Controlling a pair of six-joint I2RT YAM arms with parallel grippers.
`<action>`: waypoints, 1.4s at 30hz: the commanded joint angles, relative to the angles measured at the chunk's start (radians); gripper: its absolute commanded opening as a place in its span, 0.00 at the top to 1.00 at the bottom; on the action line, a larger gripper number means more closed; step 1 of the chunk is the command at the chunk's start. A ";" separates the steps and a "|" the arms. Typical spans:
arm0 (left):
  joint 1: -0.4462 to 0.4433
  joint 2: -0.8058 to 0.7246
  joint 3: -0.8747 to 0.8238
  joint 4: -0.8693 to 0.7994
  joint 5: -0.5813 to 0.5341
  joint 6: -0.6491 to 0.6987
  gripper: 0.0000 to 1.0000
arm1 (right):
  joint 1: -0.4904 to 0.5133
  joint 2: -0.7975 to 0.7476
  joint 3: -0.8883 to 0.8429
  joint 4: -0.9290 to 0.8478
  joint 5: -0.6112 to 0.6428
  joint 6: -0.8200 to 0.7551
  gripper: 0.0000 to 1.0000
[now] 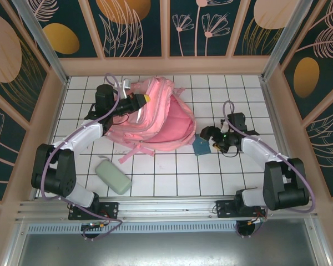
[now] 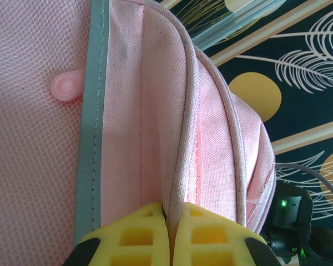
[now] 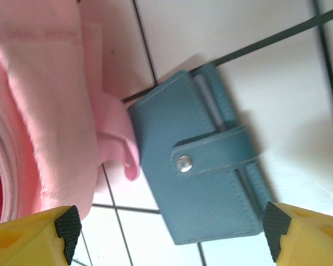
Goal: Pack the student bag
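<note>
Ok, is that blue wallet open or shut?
Shut. The blue wallet lies flat on the tiled table, its strap closed over the front at the metal snap.

Both YAMs are built the same: the left arm (image 1: 82, 136) and right arm (image 1: 260, 149) have chunky black joint housings with smooth white links between them, plus a lilac cable (image 1: 227, 103) looping along each. Each sits on a black base plate (image 1: 94, 209). The left gripper (image 2: 169, 209) has bright yellow fingers (image 2: 139, 235) with square moulded pockets. The right gripper (image 3: 172, 224) has yellow ones tipped with black pads (image 3: 68, 224). Little green LEDs (image 2: 283, 204) glow on the right arm's black wrist housing.
</note>
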 commanded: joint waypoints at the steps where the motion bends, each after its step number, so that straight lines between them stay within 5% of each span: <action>1: 0.003 0.011 0.004 0.017 -0.032 0.025 1.00 | -0.043 0.067 0.000 0.025 -0.042 -0.012 0.15; 13: -0.009 0.019 0.010 0.004 -0.030 0.038 1.00 | -0.028 0.248 0.059 0.102 -0.141 -0.025 0.18; 19: -0.013 0.021 0.011 0.006 -0.026 0.035 1.00 | 0.048 0.303 0.136 0.044 -0.041 -0.052 0.19; 24: -0.019 0.022 0.008 0.005 -0.027 0.036 1.00 | 0.090 0.307 0.124 0.072 -0.152 -0.031 0.19; 31: -0.028 0.027 0.010 0.005 -0.024 0.037 1.00 | 0.091 0.177 -0.054 0.352 -0.323 0.161 0.20; 42: -0.037 0.031 0.009 -0.005 -0.032 0.046 1.00 | 0.092 0.059 -0.212 0.713 -0.303 0.421 0.34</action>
